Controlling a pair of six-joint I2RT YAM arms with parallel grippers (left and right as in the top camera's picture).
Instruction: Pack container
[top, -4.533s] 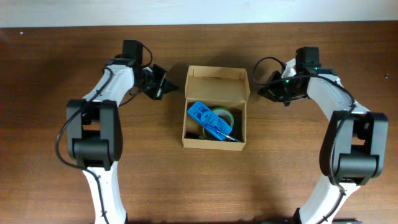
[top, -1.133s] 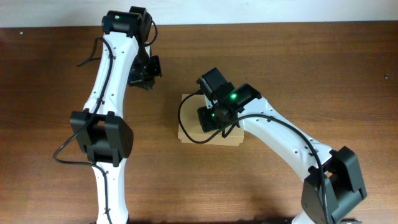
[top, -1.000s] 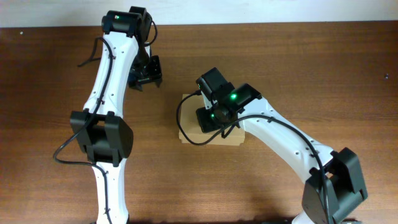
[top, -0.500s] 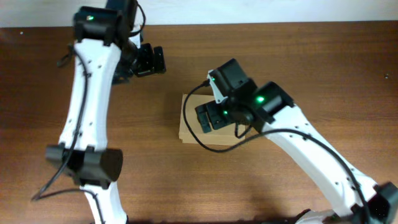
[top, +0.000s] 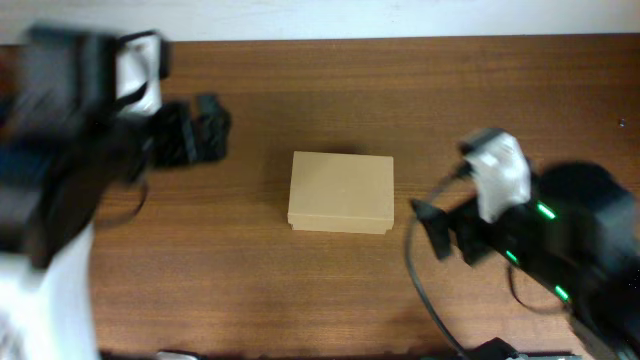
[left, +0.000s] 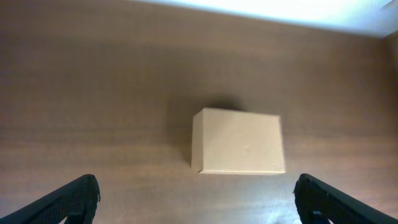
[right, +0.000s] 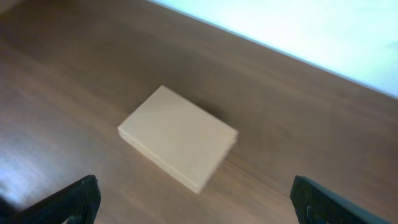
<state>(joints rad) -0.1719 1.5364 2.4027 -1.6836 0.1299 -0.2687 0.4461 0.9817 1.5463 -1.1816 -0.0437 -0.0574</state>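
The container (top: 340, 192) is a plain tan cardboard box lying in the middle of the table with its flap lid down flat. Its contents are hidden. My left gripper (top: 200, 133) hangs blurred to the upper left of it, well apart. My right gripper (top: 437, 232) is blurred just off the box's right side and not touching it. From the left wrist the container (left: 239, 142) lies ahead, and the left gripper (left: 198, 202) stands wide open and empty. The right wrist shows the container (right: 180, 146) at an angle, beyond the right gripper (right: 196, 202), also wide open and empty.
The brown wooden table (top: 340, 290) stretches all round the box. A pale strip (top: 400, 18) runs along its far edge. Both arms fill the left and right sides of the overhead view, blurred.
The box, open with a blue case inside in the earliest frame, now has its lid down. The right gripper has left the lid and swung right. The left arm has pulled left. Both have opened wide.
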